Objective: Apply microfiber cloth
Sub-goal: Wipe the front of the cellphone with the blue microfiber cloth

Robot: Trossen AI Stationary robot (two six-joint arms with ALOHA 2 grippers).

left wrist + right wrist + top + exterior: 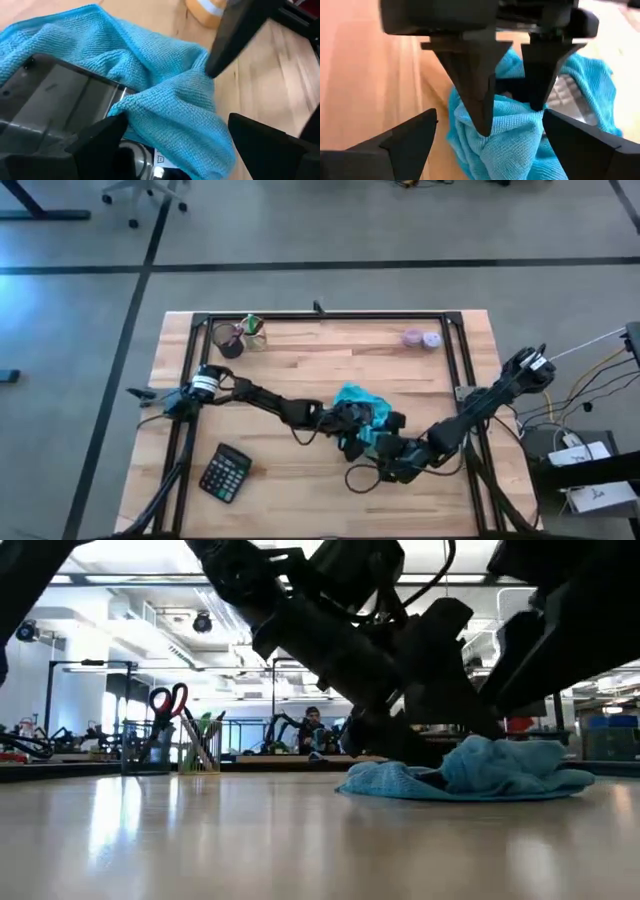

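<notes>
The turquoise microfiber cloth (360, 408) lies crumpled near the table's middle, also seen in the low view (480, 770). It partly covers a dark glossy flat device (55, 95). My left gripper (350, 428) reaches in from the left and stands open over the cloth, fingers pointing down (510, 117). A bunch of cloth lies between them. My right gripper (385, 444) comes from the right, low at the cloth's near side. It is open, with one finger (235, 35) at a fold. My left gripper comes from above, and both fingertips (482, 127) rest on the cloth's bunched top (512, 125). The fingers stand apart on either side of a fold. The cloth lies on the table and the device. My right gripper has one fingertip at a gathered fold (202, 77), which bunches toward the tip. Its other finger is clear of the cloth.
A black calculator (225, 472) lies near the front left. A cup with scissors (230, 340) and a second holder (255, 330) stand at the far left, and purple items (420, 338) at the far right. An orange bottle (205, 10) lies to the right of the cloth.
</notes>
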